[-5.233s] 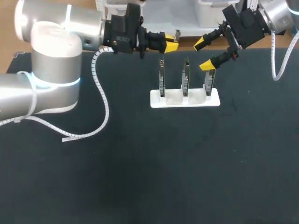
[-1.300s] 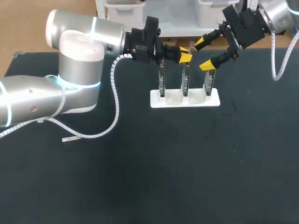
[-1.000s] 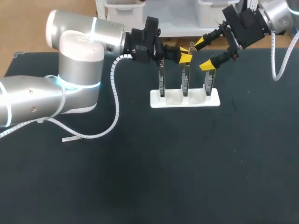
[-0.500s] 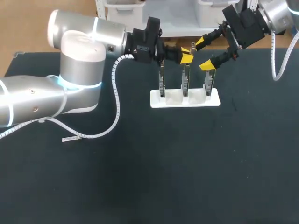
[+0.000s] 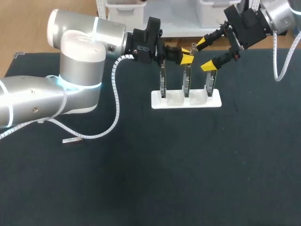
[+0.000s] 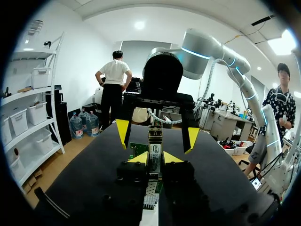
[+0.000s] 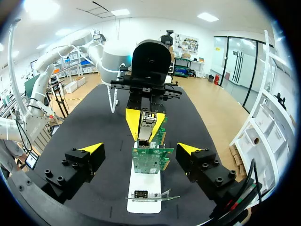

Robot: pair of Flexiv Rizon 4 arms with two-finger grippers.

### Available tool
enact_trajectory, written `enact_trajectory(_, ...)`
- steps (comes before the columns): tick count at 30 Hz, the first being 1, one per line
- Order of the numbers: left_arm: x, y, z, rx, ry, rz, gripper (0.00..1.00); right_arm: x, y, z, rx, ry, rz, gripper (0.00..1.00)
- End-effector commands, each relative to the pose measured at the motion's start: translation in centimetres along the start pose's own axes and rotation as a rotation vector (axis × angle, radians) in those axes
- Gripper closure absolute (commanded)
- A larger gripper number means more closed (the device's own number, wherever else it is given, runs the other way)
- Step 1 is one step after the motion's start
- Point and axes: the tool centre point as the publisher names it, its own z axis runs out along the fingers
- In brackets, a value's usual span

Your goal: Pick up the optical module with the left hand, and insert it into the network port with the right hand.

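Black table (image 5: 141, 179). Silver left arm (image 5: 75, 56) reaches past middle; silver right arm (image 5: 277, 12) at far right corner. White rack (image 5: 186, 100): three cards (image 5: 186, 80) upright in slots; right gripper (image 5: 205, 54) spread wide, empty, near right card's top; left gripper (image 5: 187, 54) clamped on optical module (image 5: 193, 46), just over middle card.

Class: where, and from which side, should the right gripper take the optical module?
Likely the optical module's free end, which juts past the left gripper's tips toward the open right gripper. Approach from opposite the left gripper, with fingers either side of its narrow body.
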Motion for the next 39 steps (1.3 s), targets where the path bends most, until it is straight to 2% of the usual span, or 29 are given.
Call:
enact_trajectory(1, -0.1, 0.2, 0.0, 0.005, 0.004, -0.001, 1.0, 0.0, 0.0, 0.0, -0.001, -0.002, -0.001, 0.0)
enact_trajectory(7, -0.1, 0.2, 0.0, 0.005, 0.004, -0.001, 1.0, 0.0, 0.0, 0.0, -0.001, -0.002, -0.001, 0.0)
enact_trajectory(13, -0.1, 0.2, 0.0, 0.005, 0.004, -0.001, 1.0, -0.2, -0.1, -1.1, 0.027, 0.006, -0.018, 0.0)
enact_trajectory(19, -0.1, 0.2, 0.0, 0.005, 0.004, -0.001, 1.0, -1.2, -0.3, -1.8, 0.057, -0.072, -0.04, 0.0)
enact_trajectory(39, -0.1, 0.2, 0.0, 0.005, 0.004, -0.001, 1.0, -2.9, -0.6, 0.1, 0.032, -0.109, -0.045, 0.0)
